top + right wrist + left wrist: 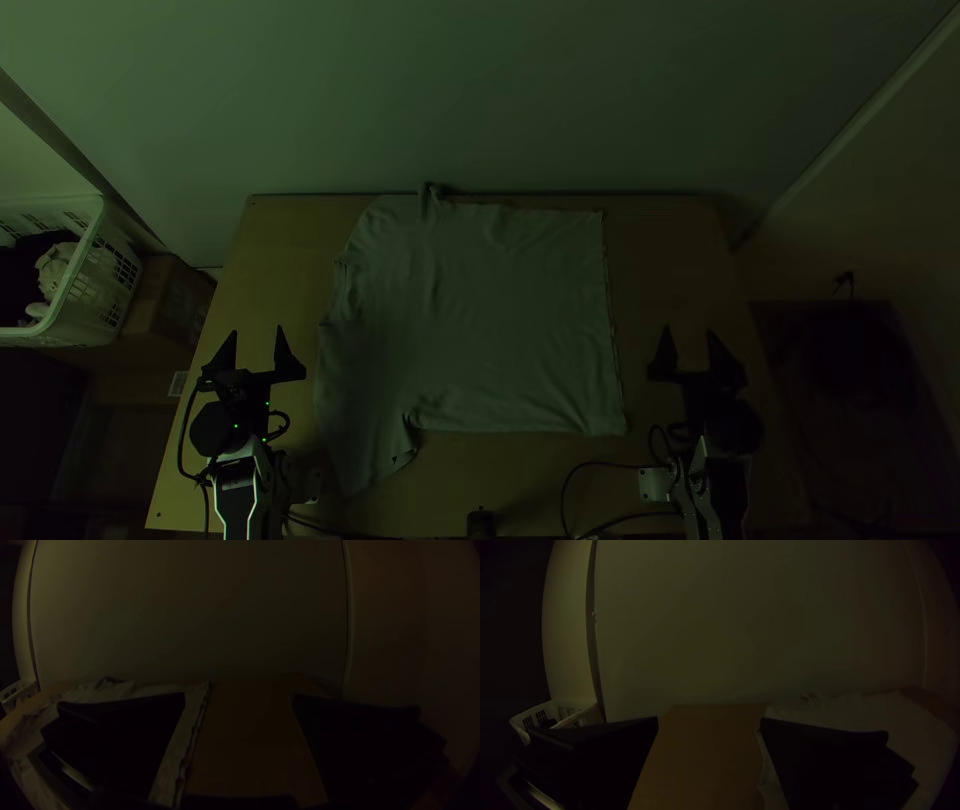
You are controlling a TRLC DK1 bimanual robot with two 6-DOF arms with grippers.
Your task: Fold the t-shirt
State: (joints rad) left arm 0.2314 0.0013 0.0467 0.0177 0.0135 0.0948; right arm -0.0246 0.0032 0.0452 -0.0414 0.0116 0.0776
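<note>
Grey t-shirt [500, 320] spread in top view, rippled hem [195, 732] in right wrist view, left gripper [257, 345], right gripper [690, 347], jaws wide, empty

There's the left arm [238, 472] at eight o'clock, the right arm [712, 478] at four, left gripper [257, 332] and right gripper [689, 332] both aimed at twelve, fingers [284, 356] parted wide.

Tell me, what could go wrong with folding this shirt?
The shirt has wrinkles, so folding might trap creases. A bunched bit at the table's far edge could leave the fold lopsided. The left gripper and right gripper stand open beside it; since the cloth lies flat, either might miss it when pinching.
</note>
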